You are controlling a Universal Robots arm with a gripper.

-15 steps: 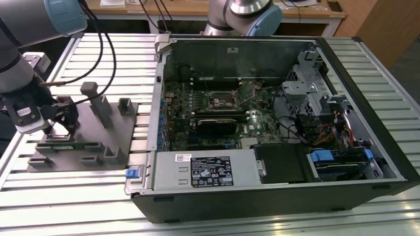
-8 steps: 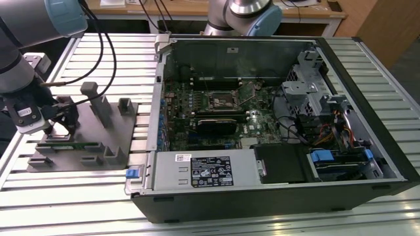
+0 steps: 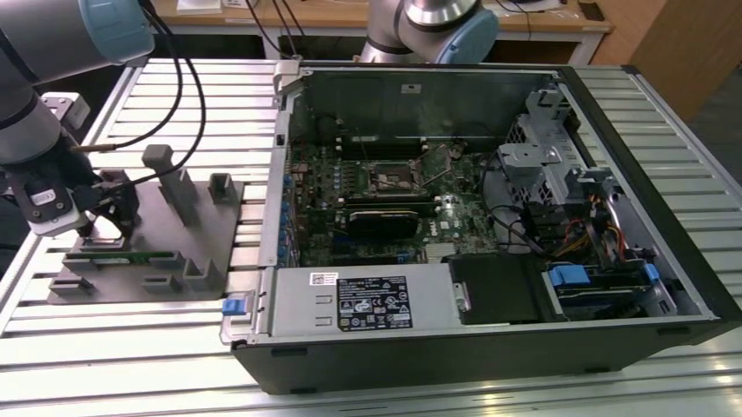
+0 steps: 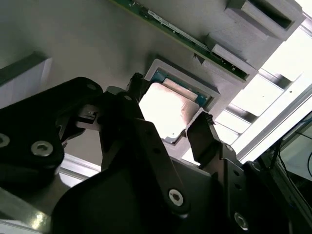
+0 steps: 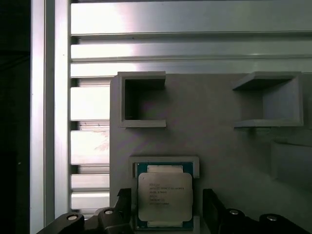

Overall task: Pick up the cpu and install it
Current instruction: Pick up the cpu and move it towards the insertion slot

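Item: cpu [image 5: 165, 197], silvery top, lying flat in a square recess of the grey fixture plate [image 5: 219, 151]; gripper [image 5: 167, 192] directly over that recess, jaws spread, one finger [image 4: 200, 134] on either side of the chip with a gap at each edge, nothing gripped; green memory stick [image 3: 122, 254] on the same plate; open computer case [image 3: 464, 217] beside the plate, toward the exterior view's right.

The cpu [image 5: 165, 200] lies in the holder [image 5: 219, 146] recess, apparently between the claw [image 5: 168, 208] fingers [image 5: 213, 207].
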